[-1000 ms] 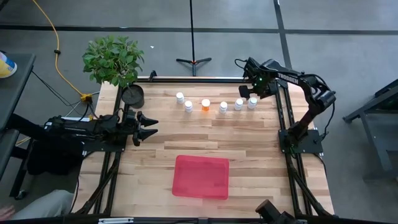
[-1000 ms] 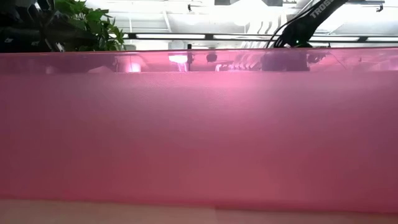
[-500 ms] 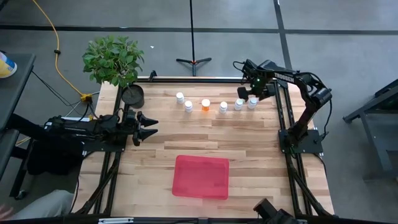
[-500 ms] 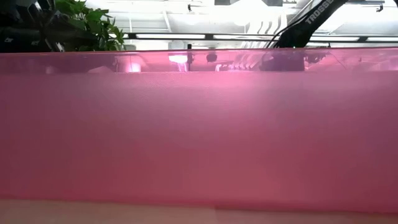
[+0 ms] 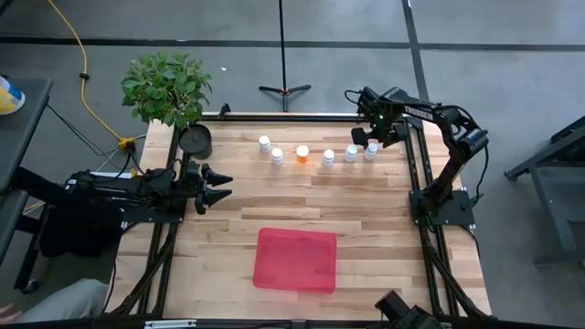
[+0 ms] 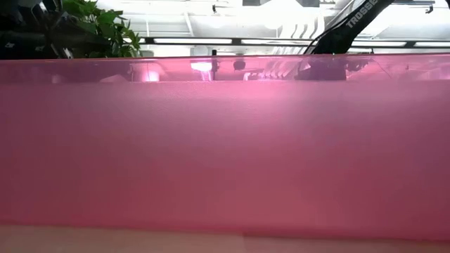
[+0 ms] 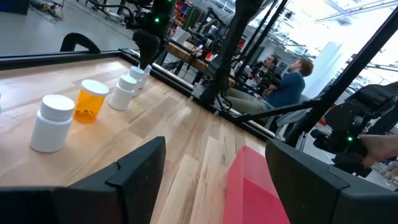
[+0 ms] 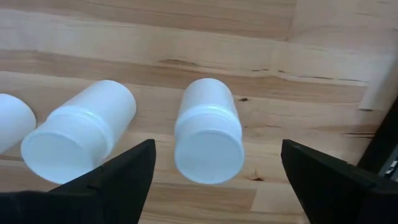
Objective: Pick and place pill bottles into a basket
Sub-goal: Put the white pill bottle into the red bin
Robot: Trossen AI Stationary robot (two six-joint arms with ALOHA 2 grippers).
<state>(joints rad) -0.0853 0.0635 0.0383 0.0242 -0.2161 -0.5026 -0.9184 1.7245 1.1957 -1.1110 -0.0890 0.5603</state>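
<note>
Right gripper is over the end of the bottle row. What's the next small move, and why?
Probably lower the right gripper straight down around the white end bottle. That bottle stands centred between the open fingers, apart from its neighbour, and nothing is held yet. The basket looks empty.

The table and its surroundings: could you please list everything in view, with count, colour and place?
bottles: six, five white and one orange, upright in a row along the table's far side
basket: one, red-pink, near-centre of the table, with nothing in it
pot: one, black, far-left corner
plant: one, green, beyond that corner
stand: one, black, floor behind the table
people: seated beyond the table
left gripper: jaws open, left edge, idle
right gripper: jaws open, over the rightmost bottles
</note>
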